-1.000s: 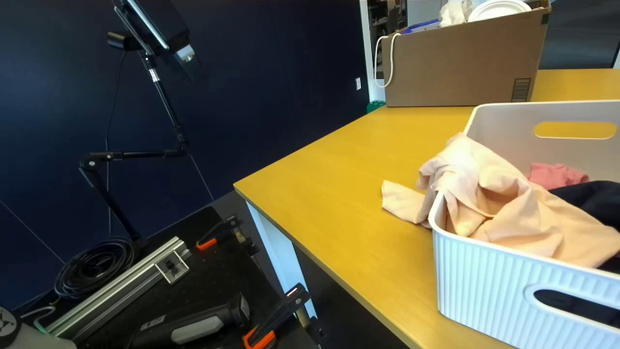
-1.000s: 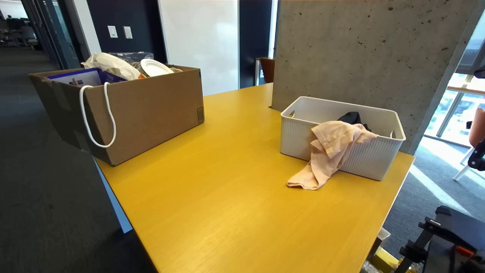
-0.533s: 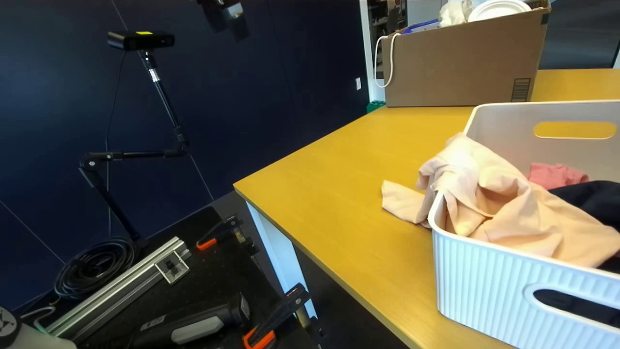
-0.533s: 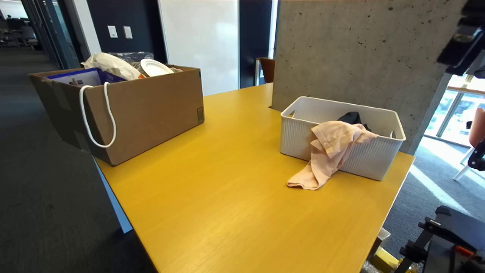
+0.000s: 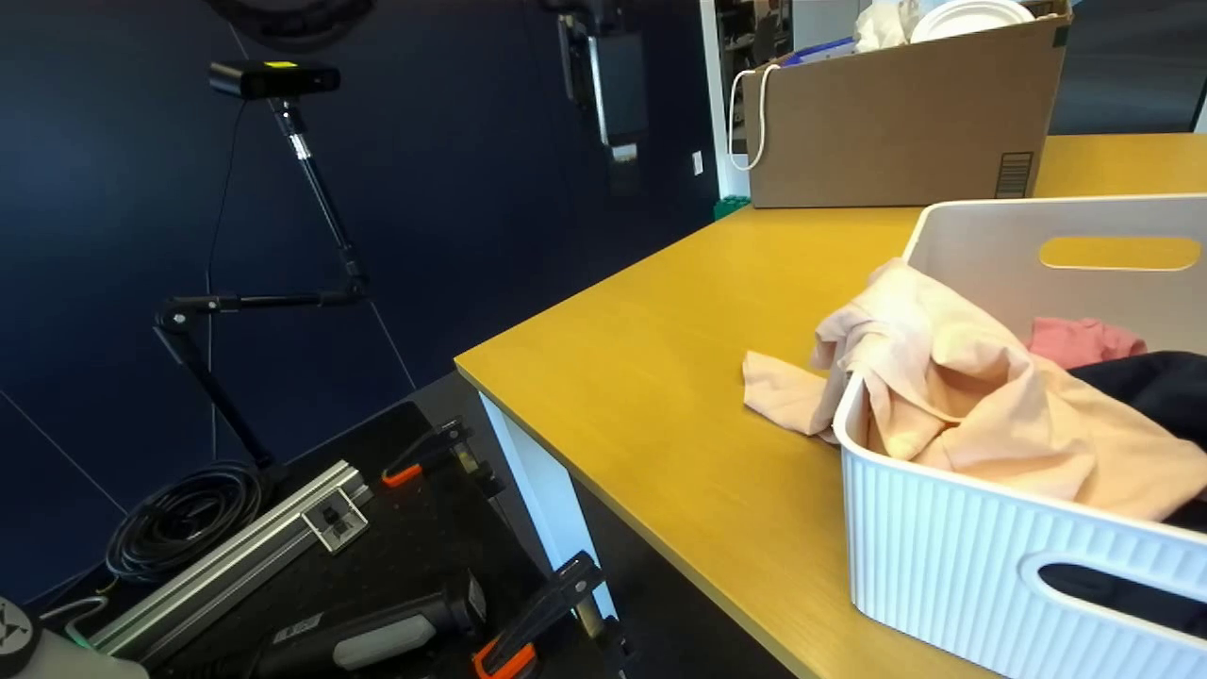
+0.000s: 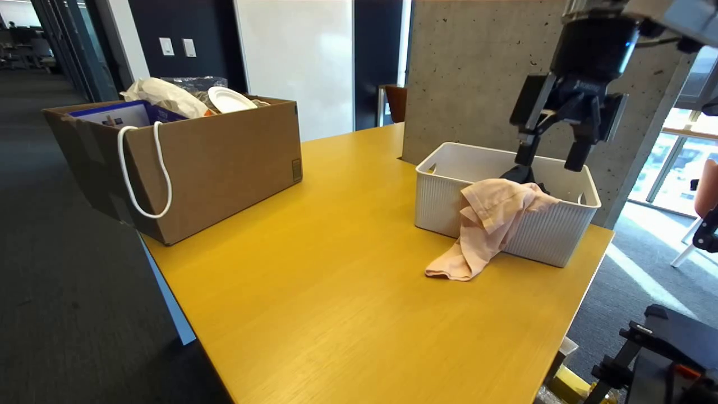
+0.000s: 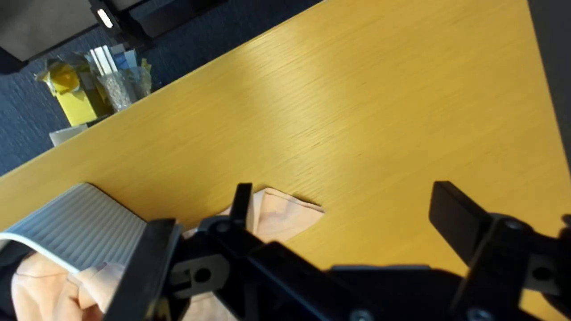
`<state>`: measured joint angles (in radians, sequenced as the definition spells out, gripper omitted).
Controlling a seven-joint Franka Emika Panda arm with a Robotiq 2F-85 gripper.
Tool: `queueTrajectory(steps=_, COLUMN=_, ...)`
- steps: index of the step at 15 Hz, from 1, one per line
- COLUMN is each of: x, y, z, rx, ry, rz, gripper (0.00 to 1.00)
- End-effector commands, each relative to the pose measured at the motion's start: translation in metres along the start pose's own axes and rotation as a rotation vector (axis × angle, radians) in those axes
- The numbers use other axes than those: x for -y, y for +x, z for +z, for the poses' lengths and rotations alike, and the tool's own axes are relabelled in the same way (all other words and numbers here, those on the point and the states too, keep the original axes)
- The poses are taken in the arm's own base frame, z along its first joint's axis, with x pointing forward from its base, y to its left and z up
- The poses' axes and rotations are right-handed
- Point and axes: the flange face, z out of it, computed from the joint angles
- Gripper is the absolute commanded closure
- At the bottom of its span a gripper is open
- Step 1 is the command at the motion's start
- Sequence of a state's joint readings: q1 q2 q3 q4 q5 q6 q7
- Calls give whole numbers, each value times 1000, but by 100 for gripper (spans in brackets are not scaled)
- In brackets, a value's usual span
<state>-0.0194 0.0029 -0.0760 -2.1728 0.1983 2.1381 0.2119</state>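
Over the yellow table the gripper has just swung in, fingers spread and empty: peach cloth near, but ungripped.

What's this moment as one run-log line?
gripper: open, empty, above table | peach cloth: draped over wall of white basket, one end on table | white basket: pink cloth and dark cloth inside

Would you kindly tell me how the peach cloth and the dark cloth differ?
The peach cloth is pale, while the dark cloth is nearly black. The peach cloth hangs over the rim of the basket onto the table; the dark cloth shows only inside the basket. Both look rumpled.
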Motion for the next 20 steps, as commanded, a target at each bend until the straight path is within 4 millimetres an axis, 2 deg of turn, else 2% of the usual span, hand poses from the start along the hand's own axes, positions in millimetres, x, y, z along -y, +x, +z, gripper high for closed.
queueTrajectory(steps=1, x=-16, y=38, z=38, rx=101, ry=-10, rz=167, gripper=0)
queueTrajectory(steps=3, x=-24, y=53, z=67, rx=155, ry=-19, rz=237, gripper=0)
queueTrajectory(steps=5, x=-32, y=79, z=96, rx=156, ry=-19, rz=293, gripper=0)
queueTrajectory(steps=9, x=-39, y=122, z=116, rx=95, ry=3, rz=371, gripper=0)
queueTrajectory(steps=20, x=-4, y=175, z=185, rx=82, ry=-42, rz=463, gripper=0)
